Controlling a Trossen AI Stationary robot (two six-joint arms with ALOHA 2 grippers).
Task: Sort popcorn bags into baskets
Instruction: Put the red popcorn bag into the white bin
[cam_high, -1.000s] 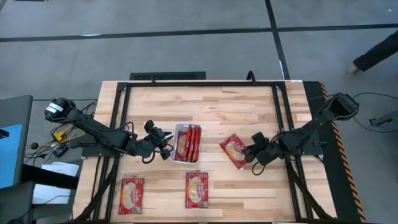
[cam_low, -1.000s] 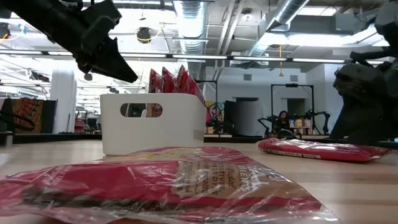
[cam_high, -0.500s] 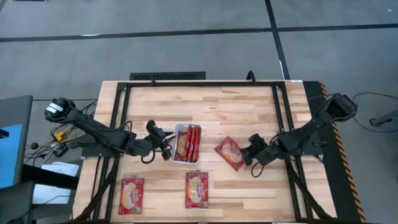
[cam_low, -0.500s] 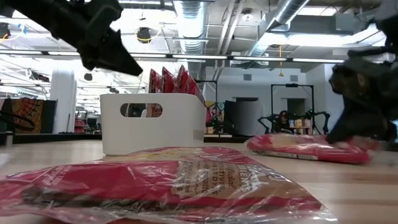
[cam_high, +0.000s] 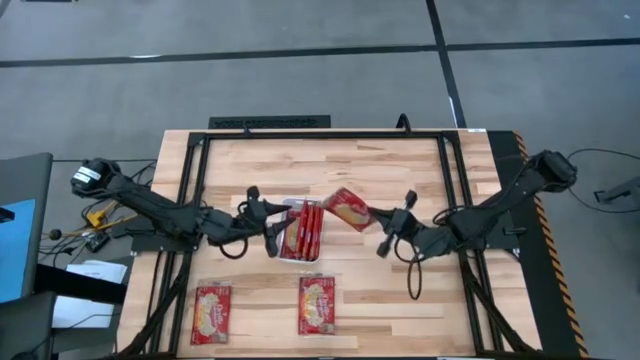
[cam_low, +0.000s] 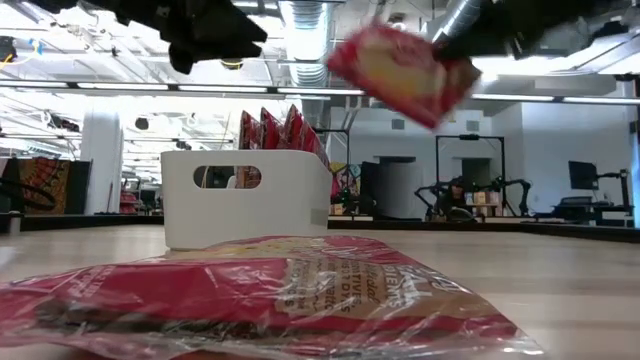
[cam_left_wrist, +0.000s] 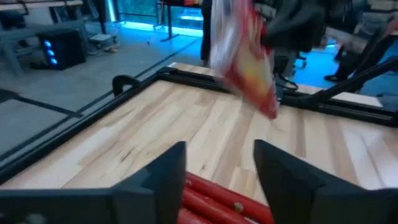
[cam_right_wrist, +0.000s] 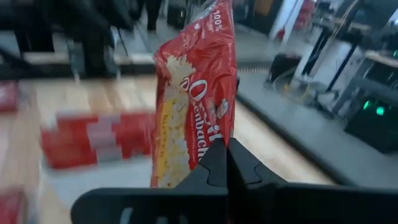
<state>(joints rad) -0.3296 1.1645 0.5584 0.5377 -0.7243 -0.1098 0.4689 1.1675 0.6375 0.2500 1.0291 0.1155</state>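
Red popcorn bag (cam_high: 348, 209) hangs mid-frame just right of the white basket (cam_high: 283, 233), clamped by one edge in my right tool (cam_high: 385, 236), so it may swing, catch the upright bags and miss, while my left tool (cam_high: 268, 223) stands apart beside it.
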